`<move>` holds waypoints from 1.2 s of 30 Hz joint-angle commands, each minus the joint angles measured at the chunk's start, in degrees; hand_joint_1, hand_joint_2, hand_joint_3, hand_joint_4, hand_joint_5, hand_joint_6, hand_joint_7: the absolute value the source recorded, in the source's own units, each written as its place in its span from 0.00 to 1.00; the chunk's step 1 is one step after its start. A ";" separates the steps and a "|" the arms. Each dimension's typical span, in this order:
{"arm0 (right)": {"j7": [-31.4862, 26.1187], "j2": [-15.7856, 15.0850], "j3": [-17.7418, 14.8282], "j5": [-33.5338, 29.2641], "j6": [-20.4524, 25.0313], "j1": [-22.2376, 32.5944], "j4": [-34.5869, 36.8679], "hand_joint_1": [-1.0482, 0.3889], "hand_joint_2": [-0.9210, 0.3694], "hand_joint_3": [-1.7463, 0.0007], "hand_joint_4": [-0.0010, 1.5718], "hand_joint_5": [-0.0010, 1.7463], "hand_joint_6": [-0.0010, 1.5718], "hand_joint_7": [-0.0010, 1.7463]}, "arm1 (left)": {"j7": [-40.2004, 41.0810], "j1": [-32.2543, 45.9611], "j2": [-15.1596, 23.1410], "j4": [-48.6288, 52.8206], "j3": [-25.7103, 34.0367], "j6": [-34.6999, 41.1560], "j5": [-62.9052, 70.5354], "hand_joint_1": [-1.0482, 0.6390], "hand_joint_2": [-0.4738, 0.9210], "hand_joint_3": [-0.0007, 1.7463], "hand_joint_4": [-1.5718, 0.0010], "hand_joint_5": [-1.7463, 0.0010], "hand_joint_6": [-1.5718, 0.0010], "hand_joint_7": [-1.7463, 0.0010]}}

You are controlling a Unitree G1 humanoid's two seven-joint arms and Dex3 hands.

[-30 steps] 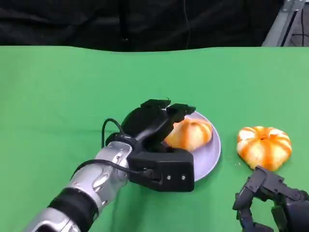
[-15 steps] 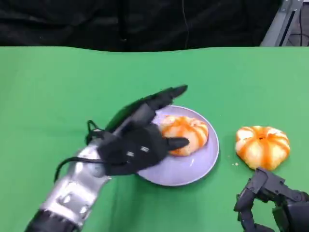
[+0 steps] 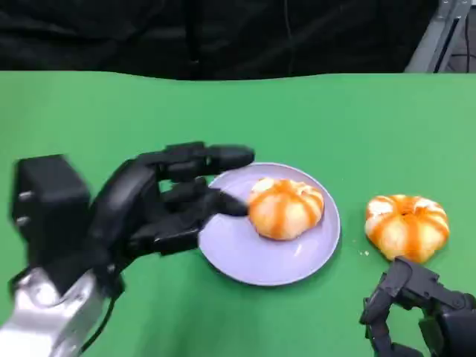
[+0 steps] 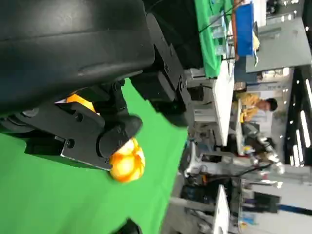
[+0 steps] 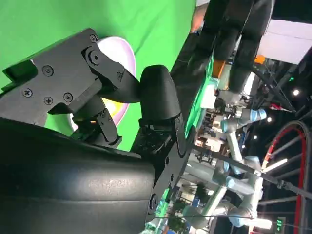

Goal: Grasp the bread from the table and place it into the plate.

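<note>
A green table (image 3: 111,111) stands before a black curtain (image 3: 223,37).

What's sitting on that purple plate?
One orange-striped bread roll sits on the plate. The left robot hand covers the plate's far-left rim, hiding that part.
</note>
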 commanded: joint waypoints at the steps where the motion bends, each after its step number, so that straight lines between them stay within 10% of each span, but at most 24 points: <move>1: 0.16 -0.70 -0.35 0.47 0.97 0.69 -1.10 0.65 0.28 0.35 0.52 1.00 0.47 0.89 | -1.67 2.93 2.43 -3.71 2.45 2.42 -4.26 0.69 0.70 0.90 0.39 0.00 0.44 0.07; 17: 0.21 -0.81 -0.85 0.52 1.29 -0.50 -0.26 0.64 0.29 0.34 0.52 1.00 0.47 0.89 | -7.09 24.42 5.63 -10.03 11.18 5.71 -21.10 0.68 0.77 0.92 0.31 0.00 0.41 0.00; 36: 0.88 -1.52 -1.13 1.21 1.06 -0.03 0.13 0.66 0.29 0.34 0.53 1.00 0.47 0.89 | -8.27 24.42 4.13 -3.55 11.21 -1.51 -18.95 0.71 0.79 0.93 0.31 0.00 0.39 0.00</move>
